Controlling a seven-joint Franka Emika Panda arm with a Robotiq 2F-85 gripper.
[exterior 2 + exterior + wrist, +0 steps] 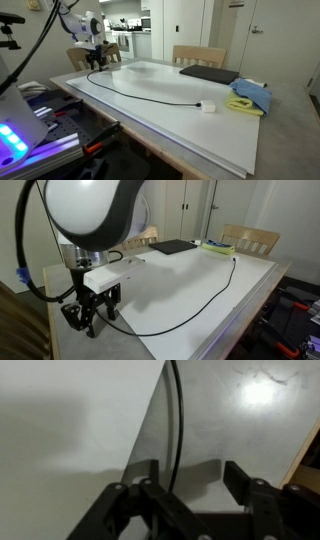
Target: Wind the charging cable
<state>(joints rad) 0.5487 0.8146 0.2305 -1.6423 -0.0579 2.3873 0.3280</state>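
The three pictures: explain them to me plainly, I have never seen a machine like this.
It is one robot arm ending in a two-fingered gripper. Two pictures come from cameras standing outside the robot, looking across a grey table with a large white board on it. The third comes from a camera on the wrist, looking down past the fingers. On the table lie a thin black charging cable, a flat black pad and blue and yellow cloths. In the wrist view the cable runs between the jaws, which stand apart, so nothing is gripped yet.
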